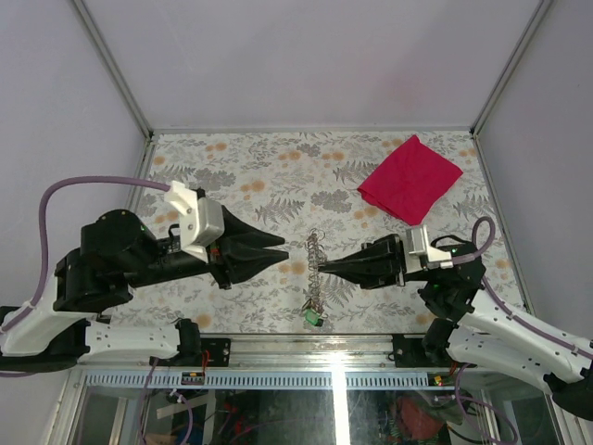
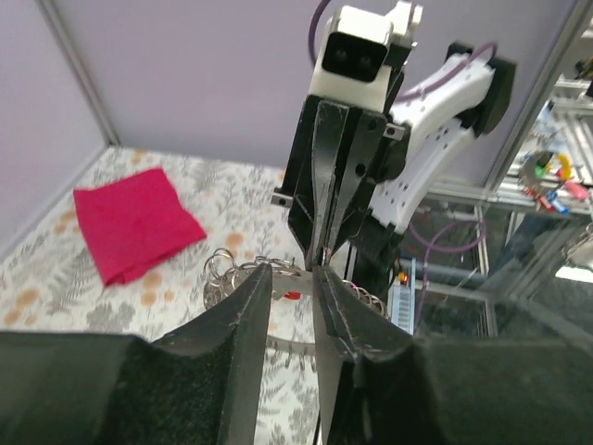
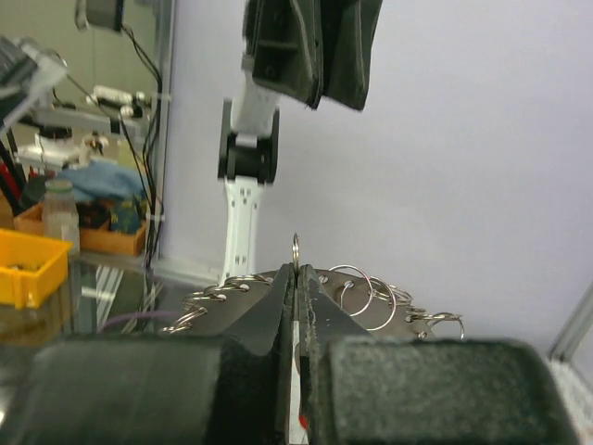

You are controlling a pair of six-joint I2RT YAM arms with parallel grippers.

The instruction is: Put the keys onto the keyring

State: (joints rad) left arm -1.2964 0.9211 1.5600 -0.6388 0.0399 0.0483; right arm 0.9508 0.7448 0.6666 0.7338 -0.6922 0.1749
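Here the right gripper [image 3: 295, 276] pinches a keyring [image 1: 314, 264] loop.

Centre lane blocked: chain of linked silver metal rings [image 1: 313, 278] lies far-to-near between the two tool tips, with a small green tag [image 1: 312, 318] at its near end. Black left gripper [image 1: 283, 250], jaws slightly apart, sits just left of the chain. Black right gripper [image 1: 321, 266], jaws closed on one ring, meets it from the right. No straight pass between them. Crumpled red cloth [image 1: 410, 179] fills the far right corner. Floral-patterned tabletop [image 1: 232, 171] is bare at far left and far centre. Lilac walls [image 1: 306, 65] and grey metal corner posts [image 1: 116, 69] close off left, back and right.
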